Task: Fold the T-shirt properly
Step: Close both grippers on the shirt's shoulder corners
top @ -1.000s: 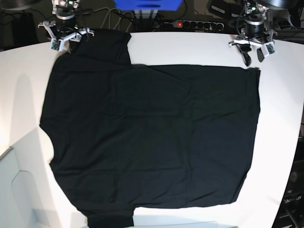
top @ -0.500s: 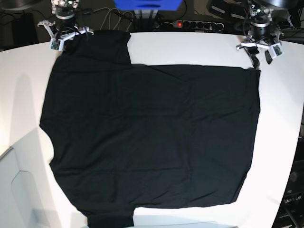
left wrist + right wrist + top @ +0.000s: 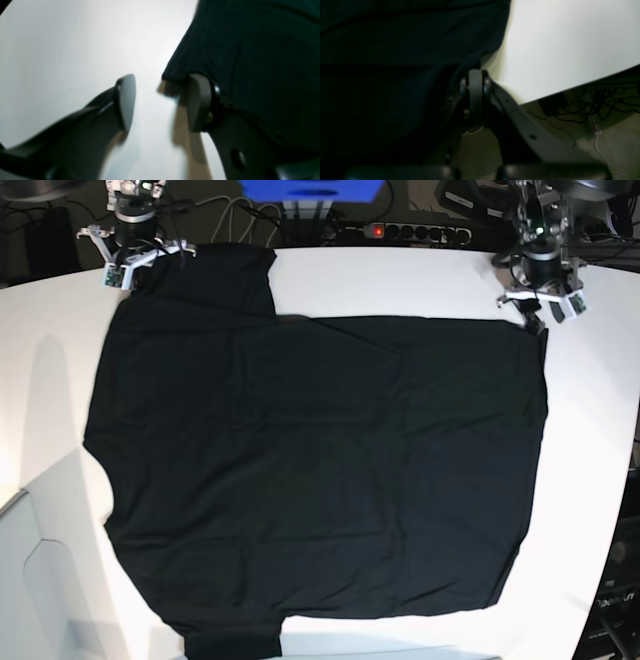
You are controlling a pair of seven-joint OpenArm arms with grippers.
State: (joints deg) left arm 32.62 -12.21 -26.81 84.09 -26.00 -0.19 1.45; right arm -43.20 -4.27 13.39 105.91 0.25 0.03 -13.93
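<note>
**Across the white table: black T-shirt laid flat, a pincer at each far corner**

Across most of the table (image 3: 400, 275) lies the T-shirt (image 3: 320, 470), spread flat with its plain black side up. One sleeve reaches toward the far left corner and another pokes past the near edge at the bottom left. Its straight hem runs down the right side, and faint creases cross the far middle of the cloth.

At the far right corner of the shirt sits the left pincer (image 3: 541, 314). From the left wrist camera its two dark fingers stand spread apart, bare table showing between them; the one finger (image 3: 197, 100) rests right at the shirt's corner edge, the other (image 3: 126, 100) over the white surface, with nothing clamped.

At the far left, the right pincer (image 3: 137, 260) meets the sleeve edge. From the right wrist camera its fingers (image 3: 475, 92) are pressed together with the dark cloth edge bunched at their tips, so it is gripping the T-shirt.

Beyond the table's far edge run a power strip (image 3: 405, 230) with a red light, tangled cables (image 3: 235, 215), and a blue box (image 3: 312, 190).
</note>
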